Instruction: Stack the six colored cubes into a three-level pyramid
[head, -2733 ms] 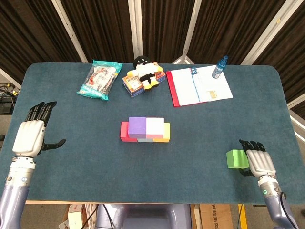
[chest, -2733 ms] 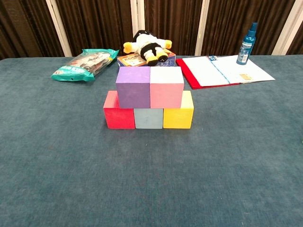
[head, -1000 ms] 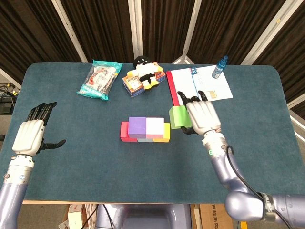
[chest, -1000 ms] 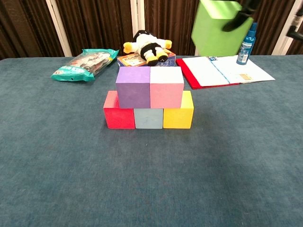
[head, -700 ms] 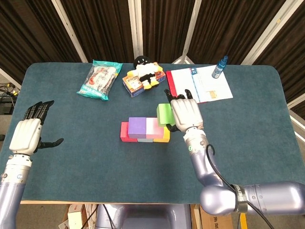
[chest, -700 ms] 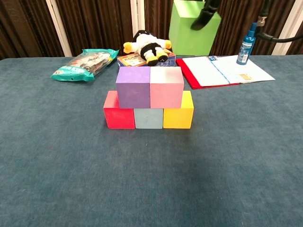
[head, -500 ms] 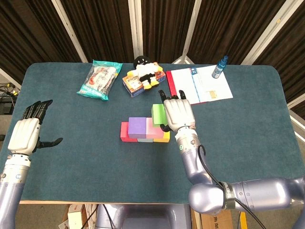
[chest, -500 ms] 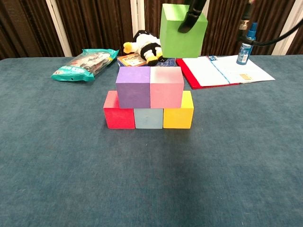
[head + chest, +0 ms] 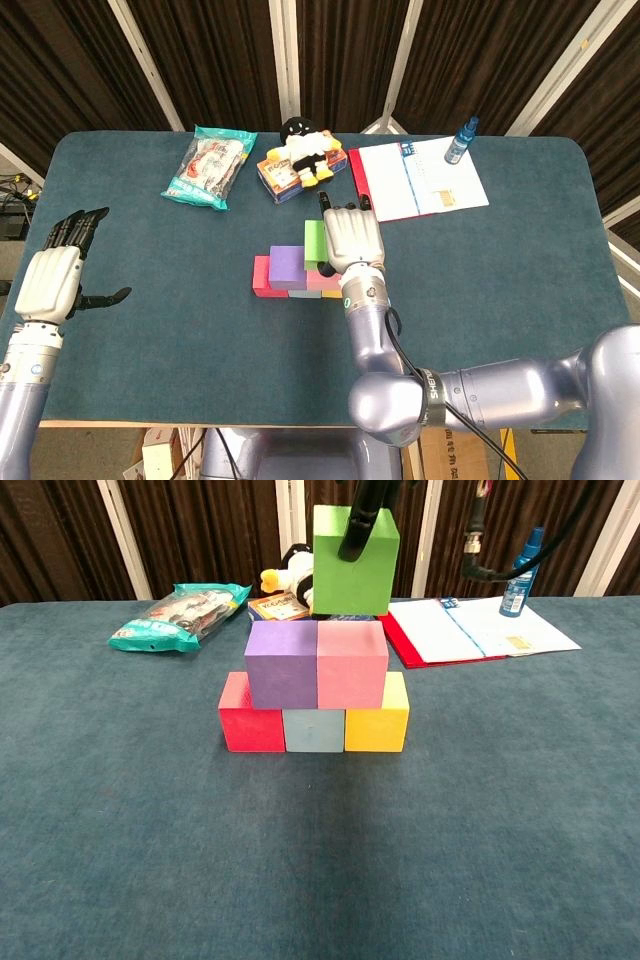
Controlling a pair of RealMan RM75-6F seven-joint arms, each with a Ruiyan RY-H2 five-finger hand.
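Note:
Red (image 9: 251, 726), grey-blue (image 9: 314, 730) and yellow (image 9: 378, 724) cubes form the bottom row mid-table. Purple (image 9: 281, 663) and pink (image 9: 352, 663) cubes sit on top of them. My right hand (image 9: 348, 238) holds the green cube (image 9: 353, 562) just above the pink cube, slightly clear of it and offset to the right of the purple-pink seam. In the head view the green cube (image 9: 315, 240) shows left of that hand, over the stack (image 9: 288, 272). My left hand (image 9: 52, 277) hovers open, holding nothing, near the table's left edge.
At the back of the table lie a snack bag (image 9: 209, 165), a plush penguin (image 9: 303, 145) on a small box (image 9: 281, 179), an open red-edged notebook (image 9: 420, 181) and a blue spray bottle (image 9: 461, 140). Teal cloth (image 9: 520, 290) covers the table.
My right hand took the green cube from the table's front right, lifted it and carried it left, ending over the stack's second level. The left hand barely moved.

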